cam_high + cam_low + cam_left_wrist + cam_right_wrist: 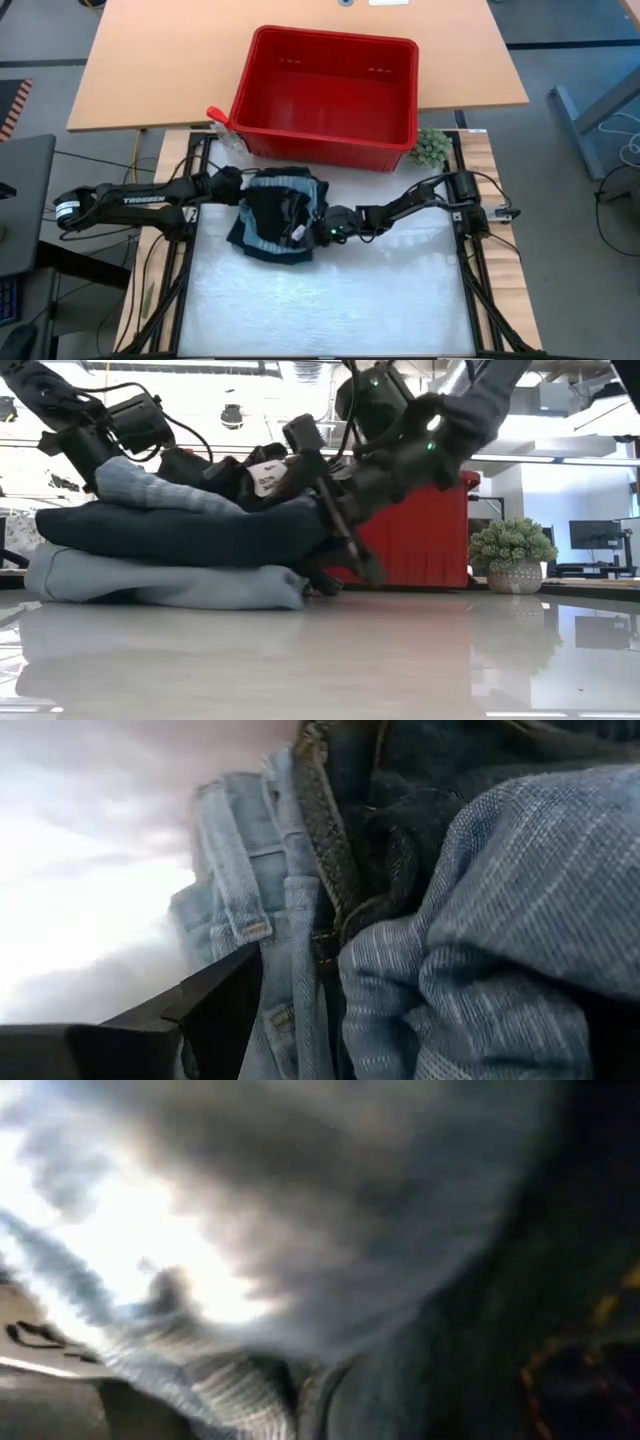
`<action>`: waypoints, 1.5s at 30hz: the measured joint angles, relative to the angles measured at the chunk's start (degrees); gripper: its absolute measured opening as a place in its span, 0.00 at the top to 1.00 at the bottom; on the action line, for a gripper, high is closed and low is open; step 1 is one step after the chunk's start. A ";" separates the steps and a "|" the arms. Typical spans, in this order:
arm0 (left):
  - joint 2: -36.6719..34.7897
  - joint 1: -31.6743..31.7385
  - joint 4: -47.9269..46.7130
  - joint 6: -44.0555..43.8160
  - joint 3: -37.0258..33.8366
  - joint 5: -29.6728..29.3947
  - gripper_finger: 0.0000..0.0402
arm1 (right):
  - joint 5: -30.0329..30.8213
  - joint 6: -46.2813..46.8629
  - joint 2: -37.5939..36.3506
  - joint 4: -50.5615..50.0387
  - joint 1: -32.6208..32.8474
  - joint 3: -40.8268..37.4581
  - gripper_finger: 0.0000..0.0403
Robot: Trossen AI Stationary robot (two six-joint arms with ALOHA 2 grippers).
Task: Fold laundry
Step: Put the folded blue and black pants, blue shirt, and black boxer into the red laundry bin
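The laundry [278, 215] lies in a stack at the table's far middle. In the low view, light blue denim [170, 585] is at the bottom, resting on the table. Dark navy cloth [180, 530] lies on it, with grey-blue striped cloth [150, 485] and a black piece with a white tag [265, 475] on top. My left gripper [238, 188] is open at the stack's far left side. My right gripper [335, 510] is open at the stack's right end, one finger above the other. My left gripper comes at the stack slanting down from the left. Striped cloth [480, 920] bulges between its open fingers, and one finger [215, 1010] is beside the light blue waistband [240, 890]. I cannot tell whether they touch. My right gripper comes in nearly level from the table's right. Its upper finger [305, 450] is by the black piece and its lower finger [355, 555] lies against the navy cloth's end [315, 525]. Cloth fills its wrist view, so I cannot tell whether it holds anything.
A red plastic basket [325, 95] stands just behind the stack on the wooden table. A small green potted plant [432, 147] sits at its right corner. The white mat [330, 300] stretches toward the near edge.
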 joint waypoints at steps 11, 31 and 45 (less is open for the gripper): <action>-0.83 -4.99 2.88 -4.62 -2.55 1.30 0.27 | 3.57 -8.35 -5.54 -17.46 0.67 0.15 0.27; 2.26 -5.48 28.78 -6.83 -12.29 1.72 0.63 | 9.81 -8.32 -5.13 -16.44 2.24 0.08 0.27; 3.12 -7.84 39.84 -11.90 -16.50 -1.18 0.73 | 9.94 -2.82 1.76 -3.84 3.26 -1.26 0.66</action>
